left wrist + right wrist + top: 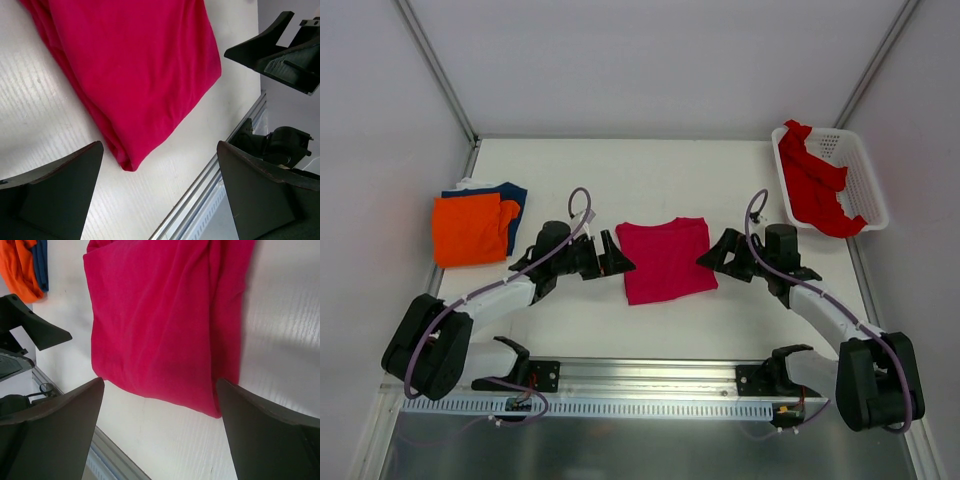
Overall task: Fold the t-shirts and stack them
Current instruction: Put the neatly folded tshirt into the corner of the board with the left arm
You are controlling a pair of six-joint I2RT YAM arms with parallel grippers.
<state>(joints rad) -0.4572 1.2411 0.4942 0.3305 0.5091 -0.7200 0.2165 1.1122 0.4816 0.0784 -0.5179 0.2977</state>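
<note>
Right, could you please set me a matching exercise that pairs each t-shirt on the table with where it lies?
Things:
1. magenta t-shirt
2. orange t-shirt
3. red t-shirt
4. navy t-shirt

Places:
A. bunched in the white basket at the far right
B. at the left, mostly covered by another shirt
C. folded in the middle, between the left hand and the right hand
D. folded at the left, lying on top of another shirt

Pairs: 1-C, 2-D, 3-A, 4-B
</note>
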